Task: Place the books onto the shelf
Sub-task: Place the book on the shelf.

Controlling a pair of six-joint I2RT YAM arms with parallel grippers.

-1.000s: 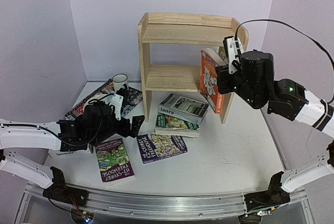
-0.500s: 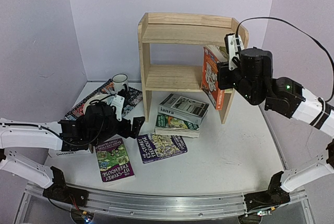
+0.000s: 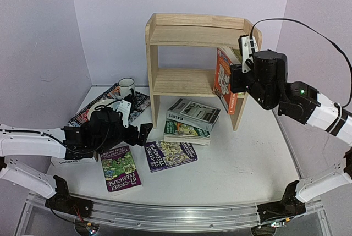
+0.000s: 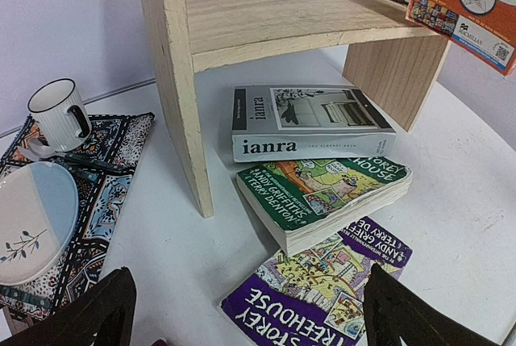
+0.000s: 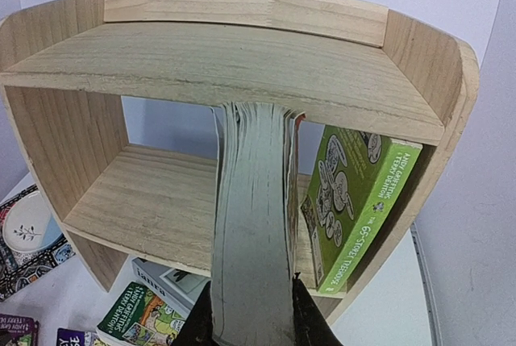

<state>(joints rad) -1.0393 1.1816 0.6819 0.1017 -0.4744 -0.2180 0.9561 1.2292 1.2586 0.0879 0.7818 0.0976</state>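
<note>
The pine shelf [image 3: 187, 32] stands at the back. My right gripper [image 5: 251, 323] is shut on an orange book [image 5: 251, 225], held upright at the lower tier's front right, page edges toward the camera. A light green book [image 5: 355, 201] leans against the shelf's right panel. My left gripper [image 4: 250, 314] hovers open and empty over the dark purple book [image 4: 322, 293]. Beyond that book lie the green book [image 4: 326, 193] and the grey-white ianra book [image 4: 306, 124]. A purple book [image 3: 120, 168] lies near the left arm, and a white book [image 3: 69, 160] is partly hidden under it.
A patterned placemat [image 3: 138, 103] at the left carries a white mug [image 3: 126, 86] and a pale plate [image 4: 36, 217]. The shelf's left panel [image 4: 173, 80] stands between the placemat and the loose books. Purple walls close in behind and at both sides.
My right gripper has carried the orange book a little up and deeper into the shelf's lower tier. The left arm has not moved.
</note>
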